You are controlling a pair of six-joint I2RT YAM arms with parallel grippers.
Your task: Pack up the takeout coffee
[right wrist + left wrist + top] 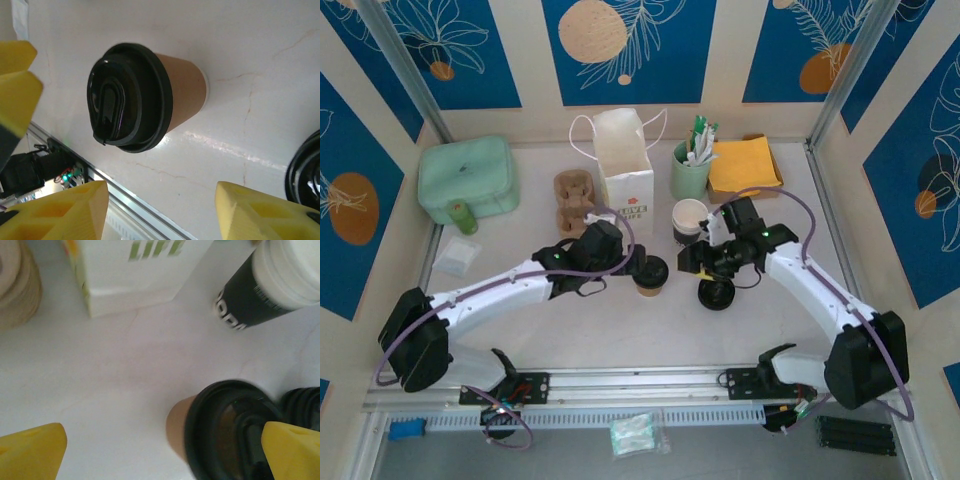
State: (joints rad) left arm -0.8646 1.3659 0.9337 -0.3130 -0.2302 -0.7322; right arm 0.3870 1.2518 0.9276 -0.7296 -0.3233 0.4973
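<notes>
The takeout coffee [650, 272] is a kraft-brown paper cup that stands mid-table with a black lid on it. In the left wrist view its brown wall [179, 426] and lid [225, 430] lie between my yellow fingers, close to the right finger [292, 452]. My left gripper [636, 266] [160, 455] is open near the cup. The right wrist view has the cup [186, 92] lying above and ahead of my right gripper [160, 210] [692, 262]. That gripper is open with bare table between its fingers.
A spare black lid [717, 294] [306, 175] lies right of the cup. Behind it stands a white cup with a black band [688, 218] [265, 290]. A white paper bag [625, 165], a mint utensil cup [690, 172], orange napkins [745, 165], a cardboard carrier [575, 195] and a green pouch [468, 178] line the back.
</notes>
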